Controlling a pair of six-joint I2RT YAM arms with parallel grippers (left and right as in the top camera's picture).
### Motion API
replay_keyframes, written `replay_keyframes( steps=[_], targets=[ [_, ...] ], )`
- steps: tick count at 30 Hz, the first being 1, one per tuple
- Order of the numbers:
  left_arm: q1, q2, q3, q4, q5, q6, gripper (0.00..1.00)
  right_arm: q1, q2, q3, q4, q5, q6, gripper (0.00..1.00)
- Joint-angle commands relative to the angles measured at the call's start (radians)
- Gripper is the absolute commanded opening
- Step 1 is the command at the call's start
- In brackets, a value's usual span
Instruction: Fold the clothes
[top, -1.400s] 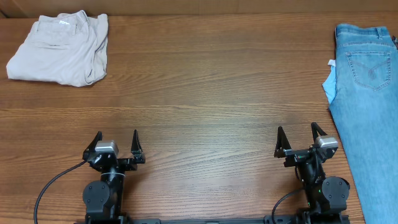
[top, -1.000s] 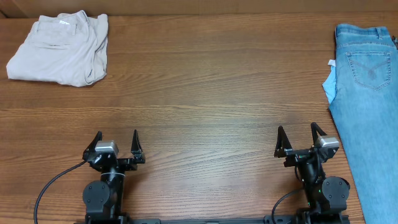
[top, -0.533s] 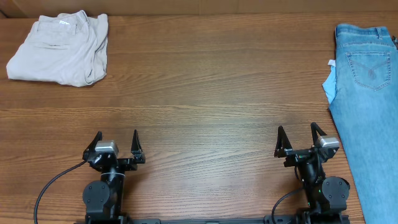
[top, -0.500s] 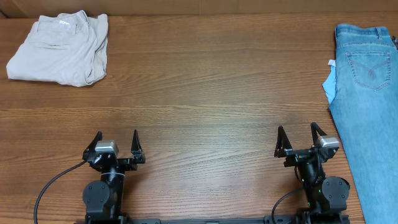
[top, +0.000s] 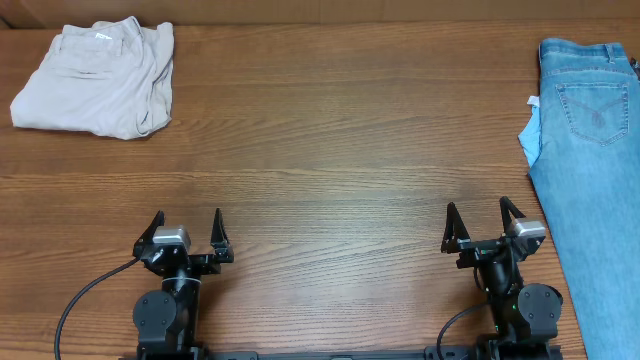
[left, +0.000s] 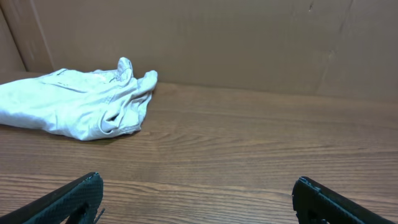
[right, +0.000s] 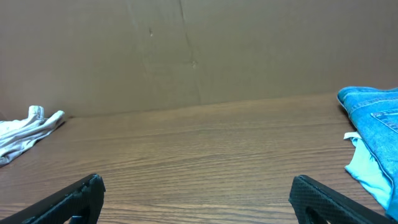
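Light blue denim jeans lie flat along the table's right edge, a stitched back pocket up, running off the frame's right and bottom. They also show at the right of the right wrist view. My left gripper is open and empty at the front left. My right gripper is open and empty at the front right, a short way left of the jeans. Both sets of fingers show wide apart in the left wrist view and the right wrist view.
A whitish pale grey garment lies bunched at the back left corner; it also shows in the left wrist view. A pale blue cloth peeks out at the jeans' left edge. A brown wall stands behind the wooden table.
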Motion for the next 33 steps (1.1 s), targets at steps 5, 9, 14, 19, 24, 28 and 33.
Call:
replay_keyframes(
  steps=[5, 9, 14, 19, 24, 28, 33],
  targets=[
    [0.007, -0.01, -0.004, -0.001, -0.013, 0.019, 1.0, 0.003, 0.001, -0.011, 0.006, 0.006, 0.004, 1.0],
    [0.007, -0.01, -0.004, -0.001, -0.013, 0.019, 1.0, 0.003, 0.001, -0.011, 0.031, -0.007, 0.006, 1.0],
    [0.007, -0.01, -0.004, -0.001, -0.013, 0.019, 1.0, 0.003, 0.001, -0.011, 0.066, -0.269, 0.009, 1.0],
    [0.007, -0.01, -0.004, -0.001, -0.013, 0.019, 1.0, 0.003, 0.001, -0.011, 0.128, -0.403, 0.009, 1.0],
    [0.007, -0.01, -0.004, -0.001, -0.013, 0.019, 1.0, 0.003, 0.001, -0.005, 0.32, -0.407, 0.035, 1.0],
    [0.007, -0.01, -0.004, -0.001, -0.013, 0.019, 1.0, 0.003, 0.003, 0.059, 0.358, -0.301, 0.034, 1.0],
    [0.007, -0.01, -0.004, -0.001, -0.013, 0.019, 1.0, 0.003, 0.077, 0.192, 0.334, -0.117, -0.014, 1.0]
  ],
)
